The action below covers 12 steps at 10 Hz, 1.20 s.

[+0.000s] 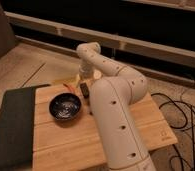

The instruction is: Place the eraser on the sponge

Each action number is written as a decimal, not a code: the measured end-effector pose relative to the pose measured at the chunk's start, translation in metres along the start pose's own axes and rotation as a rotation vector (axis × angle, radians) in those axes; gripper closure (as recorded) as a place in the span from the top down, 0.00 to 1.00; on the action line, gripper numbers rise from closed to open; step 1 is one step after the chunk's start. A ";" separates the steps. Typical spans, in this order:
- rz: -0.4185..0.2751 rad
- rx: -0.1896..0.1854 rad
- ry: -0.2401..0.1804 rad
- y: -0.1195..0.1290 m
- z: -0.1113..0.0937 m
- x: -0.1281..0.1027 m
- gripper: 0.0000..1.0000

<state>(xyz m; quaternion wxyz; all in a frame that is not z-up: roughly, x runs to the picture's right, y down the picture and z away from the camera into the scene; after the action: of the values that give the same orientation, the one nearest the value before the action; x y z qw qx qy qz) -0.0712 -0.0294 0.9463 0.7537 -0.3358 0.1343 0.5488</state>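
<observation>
The eraser [84,90] is a small black block lying on the wooden table [66,145], just right of the black bowl and close against my white arm [116,115]. My gripper [84,76] hangs at the end of the arm near the table's far edge, directly above and behind the eraser. The sponge is hidden behind the arm.
A black bowl [65,106] sits in the middle left of the table. A dark grey mat [13,125] covers the table's left end. A small orange item [69,86] lies near the far edge. Cables [183,112] trail on the floor to the right.
</observation>
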 end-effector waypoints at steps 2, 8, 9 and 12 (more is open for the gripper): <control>-0.001 0.000 -0.003 0.000 0.000 -0.001 0.65; -0.116 0.063 0.102 0.018 0.049 0.018 0.65; -0.123 0.081 0.105 0.018 0.054 0.016 0.65; -0.073 0.109 0.028 0.006 0.035 -0.003 0.65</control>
<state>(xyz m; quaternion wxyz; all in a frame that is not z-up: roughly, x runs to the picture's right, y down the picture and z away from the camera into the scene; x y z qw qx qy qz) -0.0835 -0.0080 0.9714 0.7886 -0.3064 0.1620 0.5079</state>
